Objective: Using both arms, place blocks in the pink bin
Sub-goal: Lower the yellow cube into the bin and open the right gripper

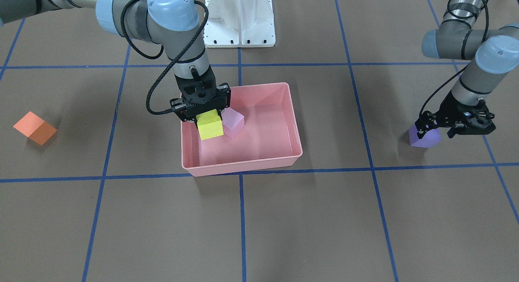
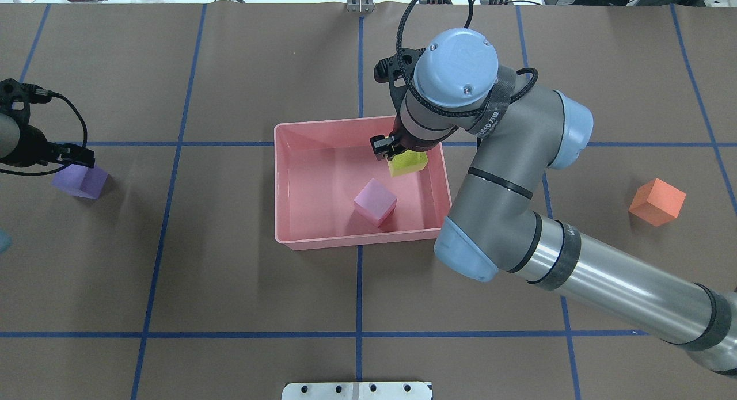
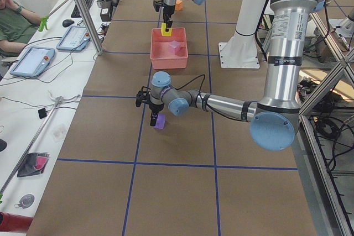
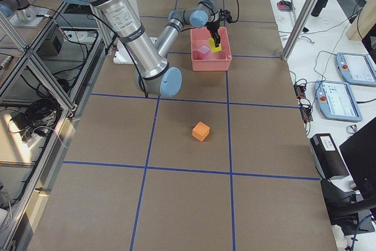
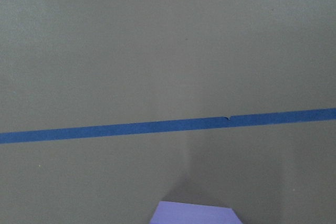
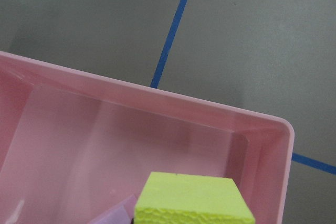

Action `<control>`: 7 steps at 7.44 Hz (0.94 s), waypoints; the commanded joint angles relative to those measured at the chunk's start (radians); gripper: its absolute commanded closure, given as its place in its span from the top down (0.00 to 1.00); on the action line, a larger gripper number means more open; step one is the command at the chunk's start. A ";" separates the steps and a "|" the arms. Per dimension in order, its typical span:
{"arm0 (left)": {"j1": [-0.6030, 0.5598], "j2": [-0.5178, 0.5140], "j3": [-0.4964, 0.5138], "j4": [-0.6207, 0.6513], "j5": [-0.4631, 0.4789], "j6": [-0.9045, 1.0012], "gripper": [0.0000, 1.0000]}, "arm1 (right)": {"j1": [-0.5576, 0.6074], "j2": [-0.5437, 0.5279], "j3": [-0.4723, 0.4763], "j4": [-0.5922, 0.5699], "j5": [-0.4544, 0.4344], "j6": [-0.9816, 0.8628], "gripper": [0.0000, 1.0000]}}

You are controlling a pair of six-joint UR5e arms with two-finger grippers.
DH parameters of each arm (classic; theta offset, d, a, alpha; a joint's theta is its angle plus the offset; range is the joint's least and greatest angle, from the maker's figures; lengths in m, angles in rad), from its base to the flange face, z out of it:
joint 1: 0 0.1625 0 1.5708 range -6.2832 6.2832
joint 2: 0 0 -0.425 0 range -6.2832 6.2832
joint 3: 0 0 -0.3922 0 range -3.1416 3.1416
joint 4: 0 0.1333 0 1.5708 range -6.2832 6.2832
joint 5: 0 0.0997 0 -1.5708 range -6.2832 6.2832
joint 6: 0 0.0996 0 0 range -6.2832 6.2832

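two grey tubular arms, the right arm [image 2: 506,175] at the overhead view's right and the left arm [image 1: 466,42] at the front-facing view's upper right, wear rounded light-blue joint caps [image 2: 456,63] dotted with small screws, polished silver segments ringed in black, and looping black cables [image 1: 162,63]. a black strap [image 2: 495,109] with white lettering wraps the right wrist, the right gripper [image 1: 207,116] and left gripper [image 1: 436,130] are black and open-framed, and the white pedestal [image 1: 239,18] at top centre shows a row of dark bolts.
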 commanded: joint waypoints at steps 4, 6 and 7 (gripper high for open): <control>0.032 0.002 0.004 0.000 -0.016 -0.036 1.00 | -0.008 0.003 0.004 -0.002 0.006 0.045 1.00; 0.051 0.004 0.004 0.000 -0.016 -0.050 1.00 | -0.001 0.003 0.008 -0.005 0.044 0.058 1.00; 0.052 0.004 0.002 0.000 -0.016 -0.048 0.84 | 0.008 0.003 0.008 -0.005 0.052 0.058 1.00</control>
